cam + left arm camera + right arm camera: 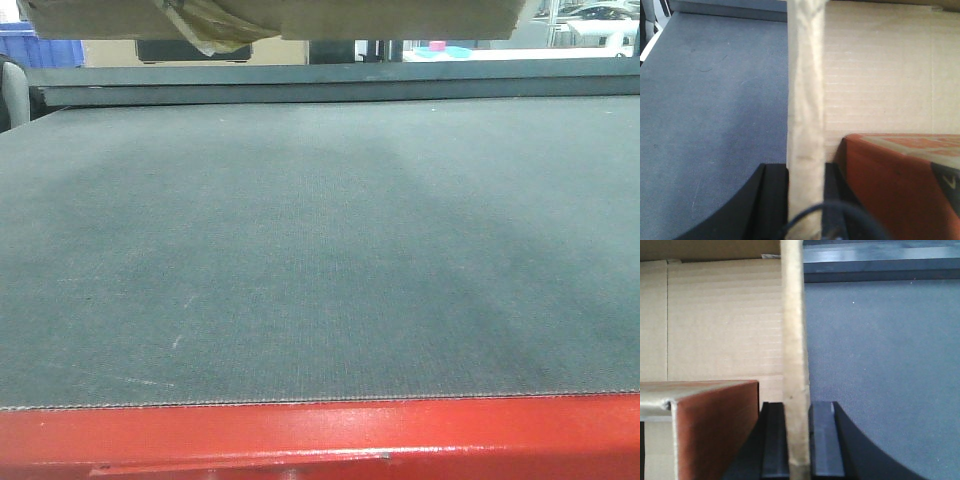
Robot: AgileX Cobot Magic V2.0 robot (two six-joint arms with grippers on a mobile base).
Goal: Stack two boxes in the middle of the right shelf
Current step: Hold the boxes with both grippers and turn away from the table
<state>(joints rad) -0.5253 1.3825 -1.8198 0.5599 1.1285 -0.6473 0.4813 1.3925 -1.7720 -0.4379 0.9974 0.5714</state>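
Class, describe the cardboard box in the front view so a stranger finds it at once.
Start at the grey carpeted platform with the red front edge. Above its far side, at the picture's top, hangs the cardboard box. Unlike the blue bin behind, it is plain brown, with a yellowish tape wad underneath.

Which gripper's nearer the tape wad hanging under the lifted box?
Left, probably. The tape wad hangs left of the middle of the box. The left gripper clamps the box's left wall, and the right gripper clamps its right wall.
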